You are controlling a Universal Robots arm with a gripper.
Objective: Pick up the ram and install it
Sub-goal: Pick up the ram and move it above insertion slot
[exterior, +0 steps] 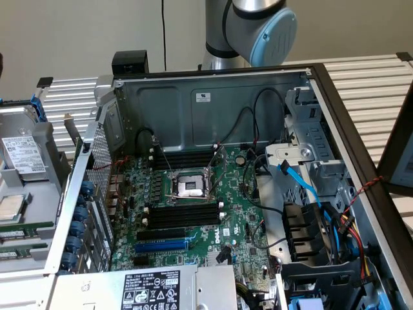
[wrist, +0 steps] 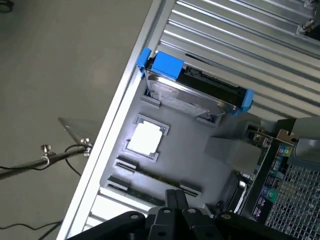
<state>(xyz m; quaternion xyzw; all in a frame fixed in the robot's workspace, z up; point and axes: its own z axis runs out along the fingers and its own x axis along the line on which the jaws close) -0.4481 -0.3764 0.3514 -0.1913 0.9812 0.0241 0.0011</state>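
Slatted aluminium counter (exterior: 374, 84) carries an open computer case (exterior: 193, 106) lying on its side, with a plain pale wall behind it. At the far side of the case stands the grey robot arm (exterior: 258, 26) with its light-blue joint cap.

Inside the case lies the green motherboard (exterior: 240, 219). At its middle is the CPU socket (exterior: 191, 187), with black memory slots (exterior: 184, 213) on both sides of it. The blue expansion slot (exterior: 161, 245) sits nearer the camera, and a blue data cable (exterior: 303, 184) runs across the drive bays on the exterior view's right.

Just beside the case, on the exterior view's left, rests a grey parts tray (exterior: 48, 148). A hard drive (exterior: 22, 155) in a blue-ended carrier lies in its far part, and a square processor chip (exterior: 13, 206) lies in a recess next to that.

The ram (exterior: 26, 226) is in this tray, not on the motherboard. It stands on its long edge as a thin green stick in a narrow groove on the near side of the chip. A second stick like it lies in the neighbouring groove.

From the wrist view, the black fingers (wrist: 175, 196) hang above the tray, over the end of the grooves where the ram (wrist: 155, 175) lies. They are pressed together and hold nothing.
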